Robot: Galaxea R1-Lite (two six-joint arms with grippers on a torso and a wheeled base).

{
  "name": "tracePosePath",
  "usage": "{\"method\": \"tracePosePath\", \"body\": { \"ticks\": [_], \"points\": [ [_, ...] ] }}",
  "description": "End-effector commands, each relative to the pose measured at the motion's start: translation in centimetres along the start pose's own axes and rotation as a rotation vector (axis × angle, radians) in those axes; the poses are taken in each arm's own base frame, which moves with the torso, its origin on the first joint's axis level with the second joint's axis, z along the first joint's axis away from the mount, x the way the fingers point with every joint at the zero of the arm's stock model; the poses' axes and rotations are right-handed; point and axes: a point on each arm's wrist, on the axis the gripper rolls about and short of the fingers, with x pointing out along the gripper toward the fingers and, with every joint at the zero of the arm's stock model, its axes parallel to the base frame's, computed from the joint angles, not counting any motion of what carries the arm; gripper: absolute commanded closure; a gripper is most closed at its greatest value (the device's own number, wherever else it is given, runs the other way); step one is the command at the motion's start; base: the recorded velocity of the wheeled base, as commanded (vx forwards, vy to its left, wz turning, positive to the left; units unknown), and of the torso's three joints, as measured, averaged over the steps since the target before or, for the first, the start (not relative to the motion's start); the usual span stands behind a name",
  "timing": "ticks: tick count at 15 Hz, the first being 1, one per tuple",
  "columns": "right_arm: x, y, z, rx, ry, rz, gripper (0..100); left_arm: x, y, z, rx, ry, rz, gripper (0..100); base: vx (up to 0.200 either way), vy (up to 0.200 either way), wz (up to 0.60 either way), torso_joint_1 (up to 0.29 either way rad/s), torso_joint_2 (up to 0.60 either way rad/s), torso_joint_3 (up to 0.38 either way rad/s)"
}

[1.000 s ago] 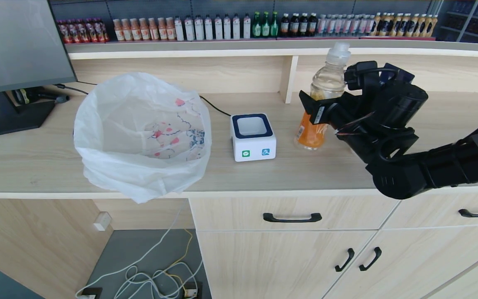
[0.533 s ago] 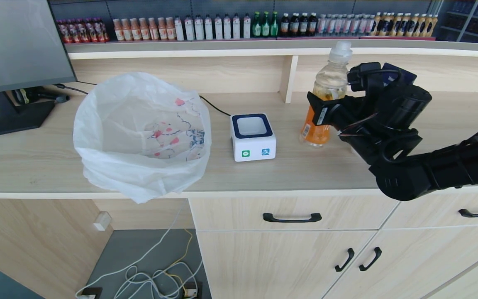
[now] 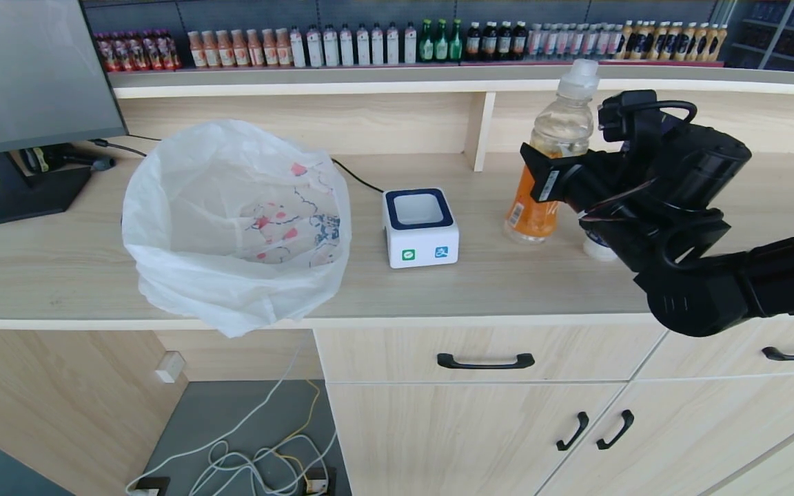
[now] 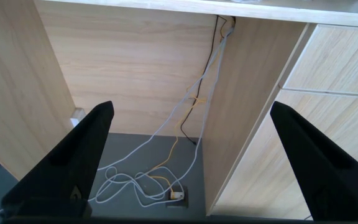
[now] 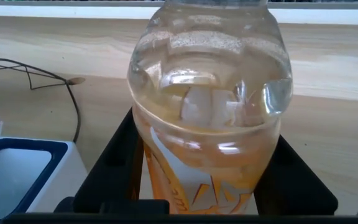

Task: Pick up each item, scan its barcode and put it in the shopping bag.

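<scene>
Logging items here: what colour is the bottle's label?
Orange. The label on the bottle shows best in the head view.

I read the bottle (image 3: 547,172) as clear glossy plastic: smooth, catching highlights, with a shiny orange wrap label on the lower half and a milky white plastic cap (image 3: 578,71). The right gripper (image 3: 554,180) clamped on it looks like matt black plastic, and the left gripper (image 4: 191,118) has the same matt black finish. The shopping bag (image 3: 231,220) is thin translucent white plastic film, crinkled, with a faint sheen and a print showing through. The scanner (image 3: 420,226) has a smooth white plastic shell, semi-gloss, with a navy rim. The counter (image 3: 59,275) and drawer fronts (image 3: 480,427) look like light wood-grain laminate — matt, smooth. The drawer handles (image 3: 485,361) are matt black. The monitor (image 3: 25,69) screen is dull grey, matt.
</scene>
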Motion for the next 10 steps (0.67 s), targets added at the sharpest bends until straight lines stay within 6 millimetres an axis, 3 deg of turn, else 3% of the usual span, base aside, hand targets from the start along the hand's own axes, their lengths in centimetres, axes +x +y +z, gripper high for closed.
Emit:
{"method": "tracePosePath", "body": {
  "ticks": [1,6,10],
  "points": [
    [-0.9,-0.1,1.6,0.003,-0.027,0.007,100,0.0,0.0,0.0,0.0,0.0,0.0,0,0.0,0.0,0.0,0.0,0.0,0.0],
    [-3.0,-0.2,4.2,0.01,-0.077,0.054,100,0.0,0.0,0.0,0.0,0.0,0.0,0,0.0,0.0,0.0,0.0,0.0,0.0],
    [-7.6,0.4,7.0,0.027,-0.098,0.142,100,0.0,0.0,0.0,0.0,0.0,0.0,0,0.0,0.0,0.0,0.0,0.0,0.0]
  ]
}}
